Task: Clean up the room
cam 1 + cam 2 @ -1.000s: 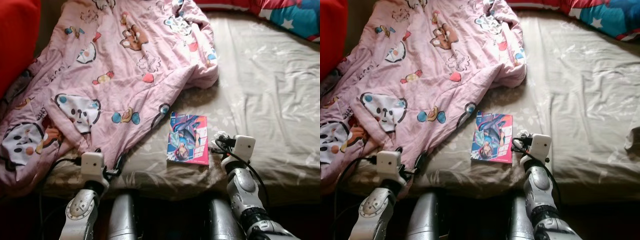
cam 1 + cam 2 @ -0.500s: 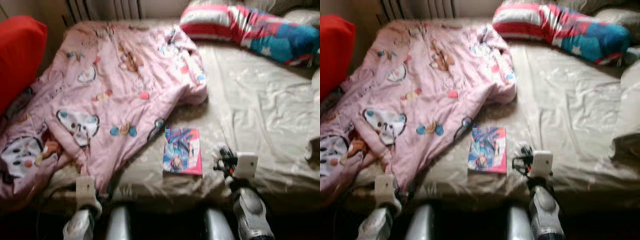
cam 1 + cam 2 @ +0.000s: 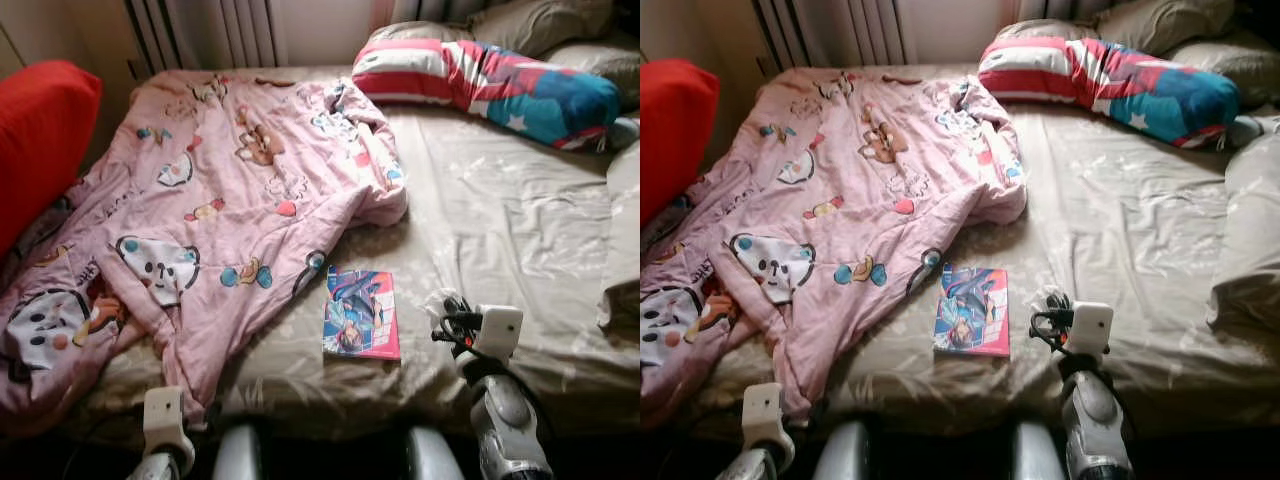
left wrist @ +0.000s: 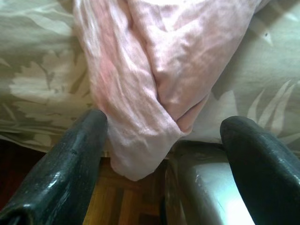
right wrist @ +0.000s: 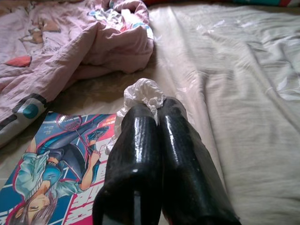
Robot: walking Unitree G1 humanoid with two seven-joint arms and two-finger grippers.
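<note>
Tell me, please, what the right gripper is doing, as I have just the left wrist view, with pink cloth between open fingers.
Observer: The right gripper is shut, with a crumpled white wad pinched at its tips, low over the bed sheet.
Operator: Thank you. Is anything lying near it?
Observer: Yes, a colourful comic book lies flat on the sheet, just to that gripper's left.
Operator: And what is the pink cloth in my view?
Observer: It is the hanging edge of a pink cartoon-print blanket, which is spread rumpled over the left half of the bed.
</note>
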